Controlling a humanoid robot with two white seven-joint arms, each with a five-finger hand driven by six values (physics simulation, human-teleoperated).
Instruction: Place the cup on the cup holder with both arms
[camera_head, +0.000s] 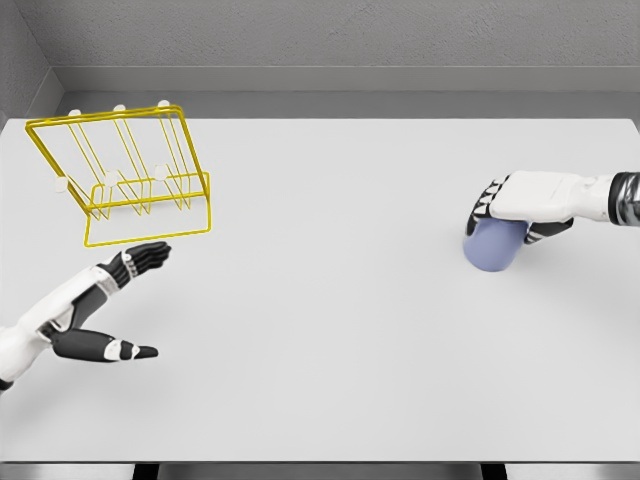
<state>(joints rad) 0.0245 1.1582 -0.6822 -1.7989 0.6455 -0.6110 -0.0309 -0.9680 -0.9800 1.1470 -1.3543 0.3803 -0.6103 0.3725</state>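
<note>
Head view: near the right edge of the table (330, 330), the blue cup (493, 246) is grasped from above by the right hand (522, 202). The yellow wire rack (125, 175) is seen at the far left corner; the left hand (125, 300) is held unclenched, empty, just before it.

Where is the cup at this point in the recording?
In the head view the blue cup sits on the right side of the white table, under the right robot hand, which wraps over its top, far from the yellow wire cup holder at upper left.

Thin yellow wire cup holder (130, 170), matt blue cup (494, 247), smooth table (350, 300)
</note>
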